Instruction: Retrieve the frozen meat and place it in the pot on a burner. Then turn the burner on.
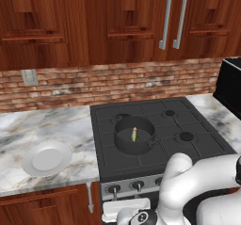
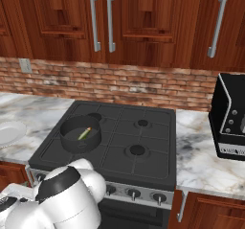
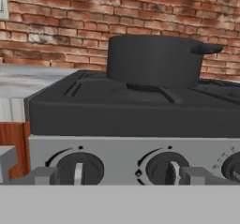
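The pot (image 1: pixel 126 145), dark grey with small side handles, stands on the front left burner of the cooktop (image 1: pixel 188 120). The frozen meat (image 1: pixel 134 134), a small greenish-yellow fish, leans inside it. From the right base view, the pot (image 2: pixel 79 143) also shows the frozen meat (image 2: pixel 84 133) within. My gripper (image 3: pixel 121 175) hangs low in front of the stove, open and holding nothing. It faces two dark knobs (image 3: pixel 79 169) (image 3: pixel 166 168) on the front panel. The pot (image 3: pixel 152 61) stands above and behind those knobs.
A round white plate (image 1: pixel 47 158) lies on the marble counter left of the stove. A black appliance (image 2: pixel 232 120) stands on the counter to the right. Wooden cabinets hang above a brick backsplash. More knobs (image 2: pixel 131 193) line the stove front.
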Tool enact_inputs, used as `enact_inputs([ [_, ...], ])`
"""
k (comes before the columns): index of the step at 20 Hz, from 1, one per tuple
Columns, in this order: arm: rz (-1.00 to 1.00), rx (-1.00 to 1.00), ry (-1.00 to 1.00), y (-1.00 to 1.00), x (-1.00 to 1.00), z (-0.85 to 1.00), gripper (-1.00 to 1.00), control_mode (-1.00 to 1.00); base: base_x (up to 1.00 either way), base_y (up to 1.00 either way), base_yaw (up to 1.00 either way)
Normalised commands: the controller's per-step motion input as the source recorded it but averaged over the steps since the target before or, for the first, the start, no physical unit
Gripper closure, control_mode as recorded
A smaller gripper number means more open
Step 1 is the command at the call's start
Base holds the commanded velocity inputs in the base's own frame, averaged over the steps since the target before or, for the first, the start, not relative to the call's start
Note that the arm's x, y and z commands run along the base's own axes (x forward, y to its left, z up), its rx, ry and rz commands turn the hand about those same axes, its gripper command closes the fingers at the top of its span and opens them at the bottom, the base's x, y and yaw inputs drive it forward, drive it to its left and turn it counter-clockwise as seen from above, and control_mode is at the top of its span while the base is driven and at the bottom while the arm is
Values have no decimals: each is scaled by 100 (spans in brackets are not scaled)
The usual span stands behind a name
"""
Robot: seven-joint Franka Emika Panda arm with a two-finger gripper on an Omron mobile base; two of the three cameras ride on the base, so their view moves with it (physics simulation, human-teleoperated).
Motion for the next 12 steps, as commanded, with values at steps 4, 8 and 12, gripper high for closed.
enact_inputs([
  [4,1,0,0,-8,13,12,-100,-100,0,0,0],
  [8,5,0,0,0,25,21,-100,-100,0,0,0],
  [12,5,0,0,0,27,24,-100,-100,0,0,0],
])
